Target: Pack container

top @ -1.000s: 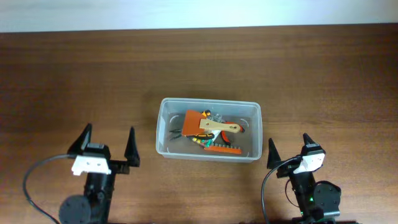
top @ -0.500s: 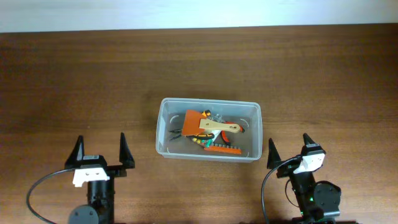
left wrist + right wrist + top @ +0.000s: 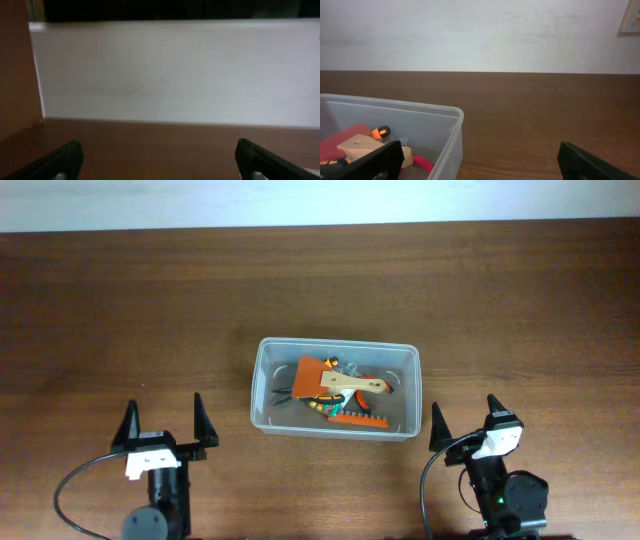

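Observation:
The clear plastic container stands mid-table with hand tools in it: an orange scraper with a wooden handle and an orange bit strip. My left gripper hovers to its front left, open and holding nothing. My right gripper is just off the container's front right corner, also open and holding nothing. In the right wrist view the container's corner sits at the left, with the wooden handle inside. The left wrist view shows only the open gripper over bare table.
The brown wooden table runs back to a white wall. Both arm bases and their cables sit at the table's front edge. A brown panel stands at the far left of the left wrist view.
My left gripper has straightened from a slanted pose, pulled back towards the front edge and drifted slightly left. The right arm and the container have not moved.

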Tool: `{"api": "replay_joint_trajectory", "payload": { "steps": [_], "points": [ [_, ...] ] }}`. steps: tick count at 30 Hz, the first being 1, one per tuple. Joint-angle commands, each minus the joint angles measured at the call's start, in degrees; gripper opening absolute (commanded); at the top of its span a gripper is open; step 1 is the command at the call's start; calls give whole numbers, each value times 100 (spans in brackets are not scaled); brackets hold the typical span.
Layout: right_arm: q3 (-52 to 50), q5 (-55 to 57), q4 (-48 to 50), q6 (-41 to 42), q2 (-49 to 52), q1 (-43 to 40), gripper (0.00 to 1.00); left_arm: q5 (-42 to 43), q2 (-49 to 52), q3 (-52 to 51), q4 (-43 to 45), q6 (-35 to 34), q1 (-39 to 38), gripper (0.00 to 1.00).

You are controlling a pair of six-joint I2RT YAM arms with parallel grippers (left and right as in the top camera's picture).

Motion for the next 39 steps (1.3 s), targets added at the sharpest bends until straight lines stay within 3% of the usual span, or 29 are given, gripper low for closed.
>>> {"api": "replay_joint_trajectory", "payload": {
  "steps": [1,6,39],
  "points": [
    [-26,63,-33,-37,-61,-42,98,-186,-57,-57,-417,-42,28,99],
    [-26,63,-33,-37,-61,-42,99,-24,-55,-57,-1340,-39,28,99],
    [-26,63,-33,-37,-61,-42,99,302,-55,-50,-1353,-39,28,99]
  ]
}}
